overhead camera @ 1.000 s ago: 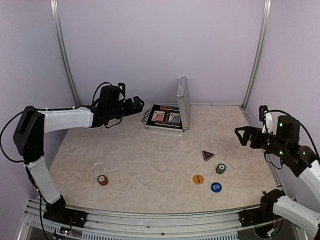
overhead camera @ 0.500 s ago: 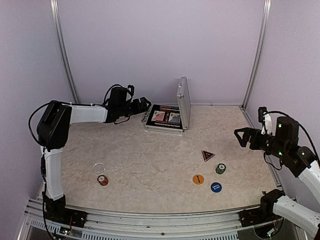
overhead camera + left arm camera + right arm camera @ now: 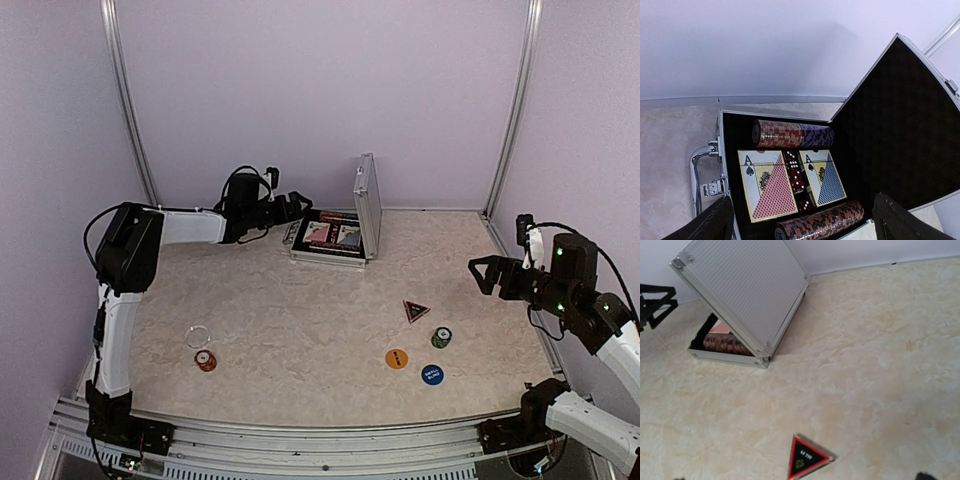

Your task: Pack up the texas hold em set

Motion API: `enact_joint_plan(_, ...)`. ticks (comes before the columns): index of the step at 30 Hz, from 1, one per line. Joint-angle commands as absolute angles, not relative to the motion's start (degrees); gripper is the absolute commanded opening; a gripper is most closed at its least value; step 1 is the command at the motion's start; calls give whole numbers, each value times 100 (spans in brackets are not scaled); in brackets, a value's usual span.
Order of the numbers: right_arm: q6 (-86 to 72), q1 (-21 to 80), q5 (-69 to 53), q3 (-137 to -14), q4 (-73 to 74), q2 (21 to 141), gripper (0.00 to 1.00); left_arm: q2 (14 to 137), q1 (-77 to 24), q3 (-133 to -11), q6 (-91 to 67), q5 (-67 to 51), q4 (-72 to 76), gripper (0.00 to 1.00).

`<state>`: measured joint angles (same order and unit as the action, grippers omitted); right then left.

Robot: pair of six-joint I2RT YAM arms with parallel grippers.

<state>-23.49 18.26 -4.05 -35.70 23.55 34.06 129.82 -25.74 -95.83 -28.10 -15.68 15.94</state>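
Silver briefcase, black-lined, wide open.

In the right wrist view the case has its raised lid toward us, hiding everything inside but one chip roll and a card corner. From above, the print on the orange disc and blue disc, well in front of the case, is too small for us to read.

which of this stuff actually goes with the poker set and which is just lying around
Belongs to the job: open silver case, card decks, chip rolls, dice, triangular marker, green chip stack, orange disc, blue disc, red chip.

Lying about: clear ring, unclear whether it belongs.
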Motion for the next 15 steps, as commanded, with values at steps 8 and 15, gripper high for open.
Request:
enact_joint_plan(8, -2399, 1872, -316, -3542, 2417, 3362, 100, 13647, -2445, -10050, -2922, -1464, 1683, 96)
enact_joint_plan(15, -2391, 1874, -290, -3525, 2408, 3376, 100, 13849, -2442, -10099, -2961, -1384, 1578, 96)
